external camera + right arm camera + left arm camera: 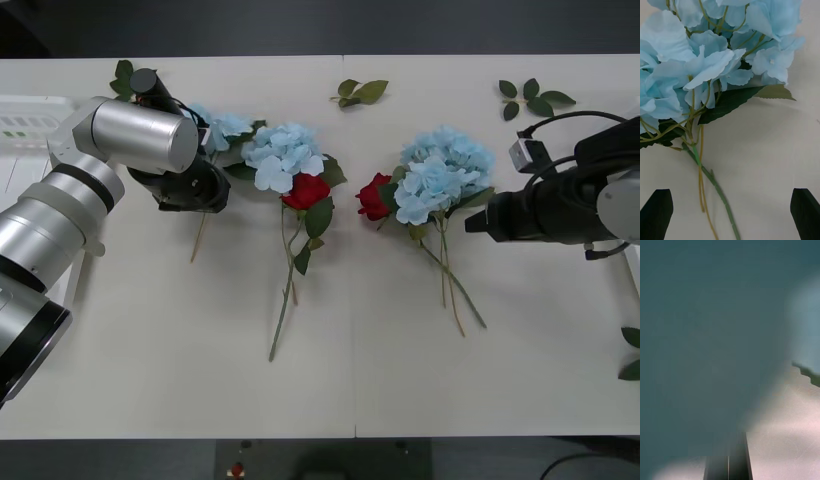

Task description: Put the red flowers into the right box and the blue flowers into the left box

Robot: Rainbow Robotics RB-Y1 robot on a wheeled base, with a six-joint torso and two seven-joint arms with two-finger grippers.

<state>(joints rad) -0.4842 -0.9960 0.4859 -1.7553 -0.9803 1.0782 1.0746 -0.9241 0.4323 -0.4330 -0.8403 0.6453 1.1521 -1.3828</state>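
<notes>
**A:** Nearest the camera?

**B:** Bare pale table [180,380] across the bottom of the front view. Above it, long thin green stems [283,310] trailing down from the blooms.

**A:** And the claws?

**B:** Middle left: left gripper [195,188], low over the leftmost of the blue flowers [225,128]. In its wrist view, black fingers [720,465] pressed together at bottom centre, with a blur of pale blue close to the lens. Cannot tell whether a stem is pinched between them. Middle right: right gripper [470,222], spread wide and empty, pointing at a blue cluster [440,170]. In its wrist view, one dark finger at each bottom corner, with crossed stems [702,176] lying on the table between them.

**A:** Where are the flowers?

**B:** Just above centre of the front view. A second blue head [285,155] left of centre, with a red flower [307,190] tucked against it. Another red bloom [375,197] touching the right-hand cluster.

**A:** How to handle them?

**B:** Probably very light, with soft, crushable petals and thin, springy stems. Best pinched on the stem just under the head, not on the bloom. Some risk of dragging along a tangled neighbour.

**A:** Farthest back?

**B:** Loose leaf sprigs [362,92] near the top edge. Left box [25,125], white, at the upper left edge.
</notes>
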